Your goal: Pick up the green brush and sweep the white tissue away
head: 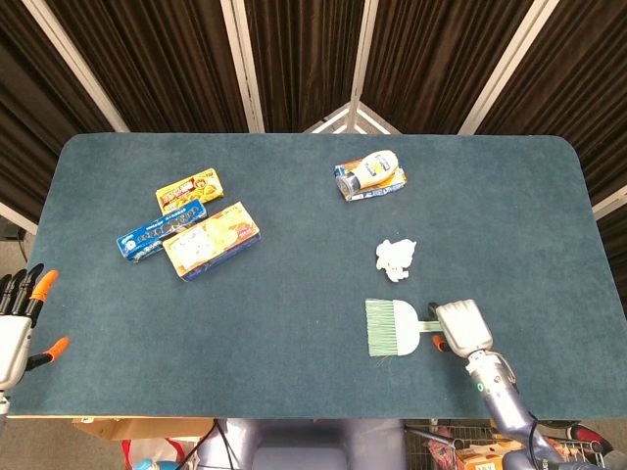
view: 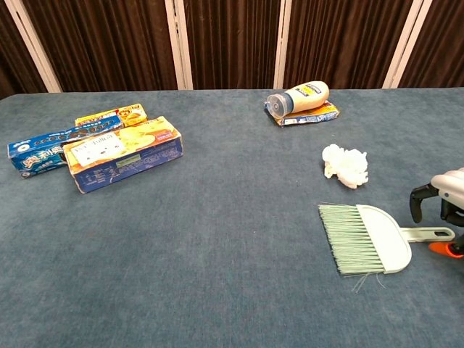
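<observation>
The right hand [head: 461,326] hovers over the handle of the green brush [head: 393,326], fingers apart and holding nothing, so it should settle squarely on the handle before closing, bristles facing left, the white tissue [head: 396,258] just beyond

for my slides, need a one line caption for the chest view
Right hand poised over the green brush handle, white tissue just beyond.

In the chest view the right hand [view: 444,206] is cut off by the picture's right edge, but its fingers can be seen apart at the green brush [view: 366,238] handle, not yet holding it. From the head view its palm covers the handle's end. The left hand [head: 18,328] is cropped at the left edge there.
</observation>
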`<action>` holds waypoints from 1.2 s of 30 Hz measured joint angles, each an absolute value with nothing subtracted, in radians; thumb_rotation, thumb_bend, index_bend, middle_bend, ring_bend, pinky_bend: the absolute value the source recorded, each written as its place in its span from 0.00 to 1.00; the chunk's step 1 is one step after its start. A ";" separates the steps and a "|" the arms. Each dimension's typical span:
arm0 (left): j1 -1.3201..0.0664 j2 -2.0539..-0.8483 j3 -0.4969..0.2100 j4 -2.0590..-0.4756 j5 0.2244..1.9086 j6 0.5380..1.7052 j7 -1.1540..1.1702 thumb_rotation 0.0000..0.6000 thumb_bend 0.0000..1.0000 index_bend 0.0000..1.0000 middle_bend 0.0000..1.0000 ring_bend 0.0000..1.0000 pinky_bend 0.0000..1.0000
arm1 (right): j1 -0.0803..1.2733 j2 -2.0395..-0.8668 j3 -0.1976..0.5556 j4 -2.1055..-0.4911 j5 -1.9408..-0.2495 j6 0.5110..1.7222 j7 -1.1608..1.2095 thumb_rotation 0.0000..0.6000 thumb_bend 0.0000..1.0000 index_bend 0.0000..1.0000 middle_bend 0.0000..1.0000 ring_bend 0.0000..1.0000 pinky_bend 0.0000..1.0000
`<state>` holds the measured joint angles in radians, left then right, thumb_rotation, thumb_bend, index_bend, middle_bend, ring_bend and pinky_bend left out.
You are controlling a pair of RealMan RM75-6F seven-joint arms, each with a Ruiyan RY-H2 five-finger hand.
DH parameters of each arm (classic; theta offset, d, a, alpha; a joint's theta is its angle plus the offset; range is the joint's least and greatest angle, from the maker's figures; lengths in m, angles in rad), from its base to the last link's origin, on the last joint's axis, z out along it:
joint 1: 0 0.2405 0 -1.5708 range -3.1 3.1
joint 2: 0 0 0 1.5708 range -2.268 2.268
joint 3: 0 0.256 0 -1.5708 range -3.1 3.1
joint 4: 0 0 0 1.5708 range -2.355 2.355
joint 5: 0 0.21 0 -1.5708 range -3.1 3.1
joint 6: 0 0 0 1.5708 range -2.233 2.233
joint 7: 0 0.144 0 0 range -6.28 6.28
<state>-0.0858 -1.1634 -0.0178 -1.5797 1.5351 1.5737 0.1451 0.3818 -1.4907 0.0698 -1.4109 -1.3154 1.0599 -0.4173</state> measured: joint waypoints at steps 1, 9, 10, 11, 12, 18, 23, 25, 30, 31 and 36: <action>-0.086 -1.164 -0.018 -1.580 1.535 1.573 0.145 1.00 0.09 0.00 0.00 0.00 0.00 | 0.383 -1.495 0.071 -1.408 -1.315 1.061 -0.416 1.00 0.28 0.48 1.00 1.00 0.95; -0.085 -1.163 -0.021 -1.581 1.532 1.567 0.145 1.00 0.09 0.00 0.00 0.00 0.00 | 0.391 -1.518 0.068 -1.387 -1.305 1.056 -0.421 1.00 0.29 0.49 1.00 1.00 0.95; -0.085 -1.163 -0.021 -1.581 1.532 1.566 0.145 1.00 0.09 0.00 0.00 0.00 0.00 | 0.392 -1.520 0.067 -1.383 -1.302 1.055 -0.423 1.00 0.29 0.49 1.00 1.00 0.95; -0.084 -1.163 -0.022 -1.581 1.532 1.565 0.145 1.00 0.09 0.00 0.00 0.00 0.00 | 0.392 -1.522 0.066 -1.379 -1.300 1.053 -0.424 1.00 0.30 0.50 1.00 1.00 0.95; -0.084 -1.163 -0.022 -1.581 1.532 1.564 0.144 1.00 0.09 0.00 0.00 0.00 0.00 | 0.392 -1.524 0.065 -1.377 -1.297 1.052 -0.426 1.00 0.32 0.51 1.00 1.00 0.95; -0.084 -1.162 -0.024 -1.583 1.531 1.560 0.143 1.00 0.09 0.00 0.00 0.00 0.00 | 0.393 -1.527 0.062 -1.373 -1.292 1.053 -0.425 1.00 0.42 0.60 1.00 1.00 0.95; -0.083 -1.161 -0.024 -1.584 1.533 1.560 0.142 1.00 0.09 0.00 0.00 0.00 0.00 | 0.394 -1.524 0.061 -1.379 -1.296 1.057 -0.417 1.00 0.48 0.71 1.00 1.00 0.95; -0.083 -1.161 -0.025 -1.584 1.532 1.559 0.141 1.00 0.09 0.00 0.00 0.00 0.00 | 0.394 -1.521 0.059 -1.383 -1.301 1.060 -0.413 1.00 0.49 0.73 1.00 1.00 0.95; -0.083 -1.160 -0.026 -1.584 1.533 1.557 0.140 1.00 0.09 0.00 0.00 0.00 0.00 | 0.397 -1.508 0.060 -1.407 -1.322 1.077 -0.405 1.00 0.50 0.76 1.00 1.00 0.95; -0.083 -1.160 -0.026 -1.585 1.534 1.557 0.139 1.00 0.09 0.00 0.00 0.00 0.00 | 0.398 -1.501 0.062 -1.416 -1.328 1.082 -0.404 1.00 0.50 0.77 1.00 1.00 0.95; -0.082 -1.160 -0.028 -1.584 1.536 1.558 0.138 1.00 0.09 0.00 0.00 0.00 0.00 | 0.405 -1.466 0.073 -1.465 -1.347 1.105 -0.409 1.00 0.51 0.79 1.00 1.00 0.95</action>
